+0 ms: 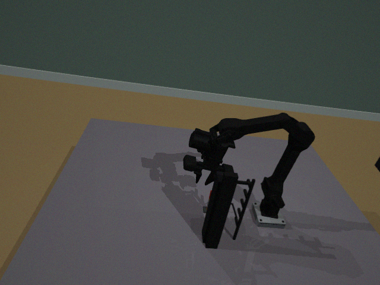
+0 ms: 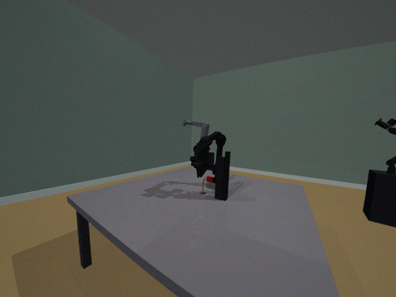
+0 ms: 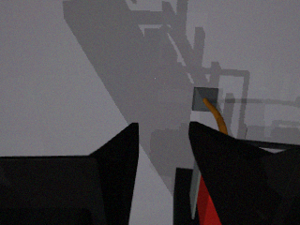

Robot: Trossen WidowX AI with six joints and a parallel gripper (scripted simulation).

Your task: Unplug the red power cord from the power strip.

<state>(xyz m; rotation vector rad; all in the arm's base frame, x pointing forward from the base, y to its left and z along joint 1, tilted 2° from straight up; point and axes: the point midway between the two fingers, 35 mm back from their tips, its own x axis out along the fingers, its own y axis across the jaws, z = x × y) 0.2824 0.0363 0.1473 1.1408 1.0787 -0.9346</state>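
The power strip (image 1: pixel 225 205) (image 2: pixel 221 182) is a dark upright bar standing on the table. The red plug (image 1: pixel 210 194) (image 2: pixel 210 179) (image 3: pixel 209 211) sits against the strip's face and juts out sideways in the exterior view. Its orange cord (image 2: pixel 203 185) (image 3: pixel 217 117) bends down to a small grey block (image 1: pixel 205 209) (image 2: pixel 202 193) (image 3: pixel 200 104) on the table. My gripper (image 1: pixel 202 183) (image 2: pixel 200 176) (image 3: pixel 163 128) is partly open, pointing down, with nothing between the fingers. It is above and in front of the plug. In the wrist view the right finger hides part of the plug and cord.
A thin dark support frame (image 1: pixel 244 200) with pegs stands behind the strip, between it and my arm's base (image 1: pixel 269 219). The table (image 1: pixel 107 214) (image 2: pixel 208 230) carries them all. A grey arm (image 2: pixel 205 128) shows in the background, and a dark cabinet (image 2: pixel 380 195) with another arm stands at the right.
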